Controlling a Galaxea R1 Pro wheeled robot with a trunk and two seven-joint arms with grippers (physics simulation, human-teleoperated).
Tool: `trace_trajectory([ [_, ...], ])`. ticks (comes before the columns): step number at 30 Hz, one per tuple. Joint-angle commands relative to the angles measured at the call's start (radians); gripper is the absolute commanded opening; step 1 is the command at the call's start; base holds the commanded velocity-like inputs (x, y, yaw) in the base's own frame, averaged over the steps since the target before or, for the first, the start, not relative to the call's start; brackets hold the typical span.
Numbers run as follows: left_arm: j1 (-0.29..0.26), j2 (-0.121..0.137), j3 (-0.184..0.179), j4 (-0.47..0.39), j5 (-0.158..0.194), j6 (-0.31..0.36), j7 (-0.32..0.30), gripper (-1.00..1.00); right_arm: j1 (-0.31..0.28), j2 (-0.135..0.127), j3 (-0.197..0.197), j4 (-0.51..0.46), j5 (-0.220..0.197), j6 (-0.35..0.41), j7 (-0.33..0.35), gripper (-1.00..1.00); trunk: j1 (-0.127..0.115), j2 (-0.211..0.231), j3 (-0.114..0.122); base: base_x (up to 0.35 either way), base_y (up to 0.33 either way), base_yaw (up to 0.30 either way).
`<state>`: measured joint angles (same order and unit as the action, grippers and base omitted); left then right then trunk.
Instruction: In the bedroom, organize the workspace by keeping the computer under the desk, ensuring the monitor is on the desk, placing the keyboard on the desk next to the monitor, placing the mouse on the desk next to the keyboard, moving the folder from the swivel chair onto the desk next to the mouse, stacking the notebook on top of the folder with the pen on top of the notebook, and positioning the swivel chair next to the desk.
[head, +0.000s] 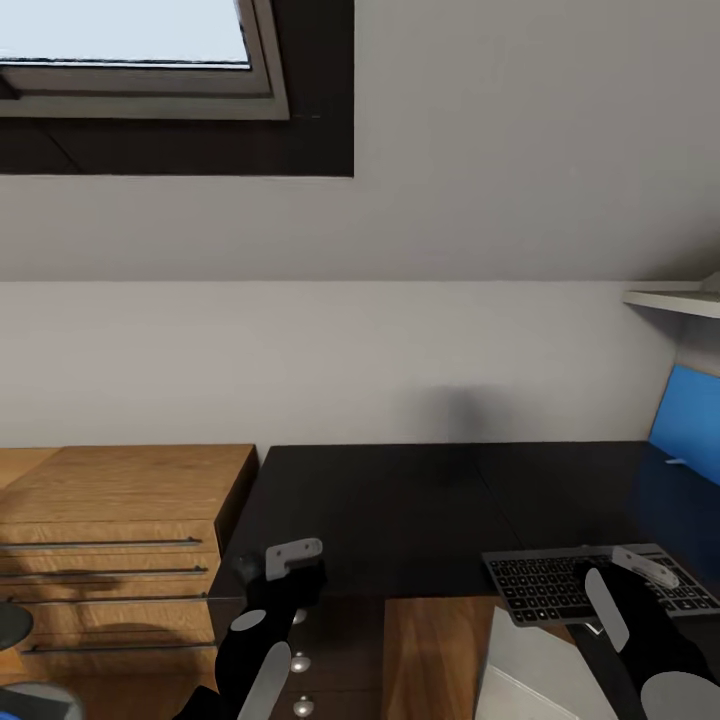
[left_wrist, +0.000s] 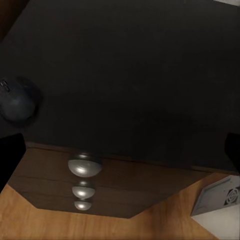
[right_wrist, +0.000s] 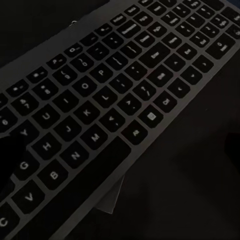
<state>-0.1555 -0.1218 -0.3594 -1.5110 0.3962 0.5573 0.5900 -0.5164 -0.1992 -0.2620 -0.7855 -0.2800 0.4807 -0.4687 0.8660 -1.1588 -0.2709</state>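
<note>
Keyboard (head: 598, 582) on the tabletop (head: 420, 500) near its front right edge, monitor (head: 686, 412) behind it at far right, mouse (head: 246, 568) at the front left corner, wooden cabinet (head: 120, 540) left of the tabletop, computer (head: 545, 670) below the keyboard.

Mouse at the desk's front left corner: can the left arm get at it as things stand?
Probably yes. The mouse sits on the desk beside the left end effector, with bare desktop around it and nothing over it.

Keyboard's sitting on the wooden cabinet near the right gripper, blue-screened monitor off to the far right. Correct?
Not quite. The keyboard lies on the black desk, not the wooden cabinet; the head view shows it. It is by the right gripper, with the blue-screened monitor far right.
</note>
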Motion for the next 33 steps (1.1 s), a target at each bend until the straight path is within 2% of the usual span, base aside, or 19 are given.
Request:
trace_trajectory([
  [1, -0.001, 0.000, -0.001, -0.002, 0.010, 0.001, 0.010, 1.00, -0.001, 0.000, 0.001, -0.001, -0.011, 0.003, -0.006, 1.00, 0.004, -0.008, -0.005, -0.003, -0.001, 0.000],
  [4, -0.001, -0.002, -0.001, -0.002, 0.010, 0.001, 0.011, 1.00, -0.001, 0.000, 0.002, -0.001, -0.013, 0.003, -0.006, 1.00, 0.015, -0.029, -0.014, -0.002, 0.000, 0.000],
  [7, -0.001, -0.004, -0.001, -0.002, 0.010, 0.001, 0.013, 1.00, -0.001, 0.001, 0.003, -0.003, -0.013, 0.003, 0.028, 1.00, 0.027, -0.050, -0.023, 0.000, 0.000, 0.000],
  [15, -0.001, -0.004, -0.001, -0.003, 0.010, 0.001, 0.013, 1.00, -0.001, 0.001, 0.001, -0.007, -0.013, 0.003, 0.053, 1.00, 0.027, -0.050, -0.023, 0.000, 0.000, 0.000],
  [19, -0.001, -0.004, -0.001, -0.003, 0.010, 0.001, 0.013, 1.00, -0.001, 0.001, 0.001, -0.007, -0.013, 0.003, 0.056, 1.00, 0.042, -0.078, -0.036, 0.000, 0.000, 0.000],
  [33, -0.001, -0.004, -0.001, -0.003, 0.010, 0.001, 0.013, 1.00, -0.001, 0.001, 0.000, -0.012, -0.013, 0.003, 0.057, 1.00, 0.042, -0.078, -0.036, 0.000, 0.000, 0.000],
])
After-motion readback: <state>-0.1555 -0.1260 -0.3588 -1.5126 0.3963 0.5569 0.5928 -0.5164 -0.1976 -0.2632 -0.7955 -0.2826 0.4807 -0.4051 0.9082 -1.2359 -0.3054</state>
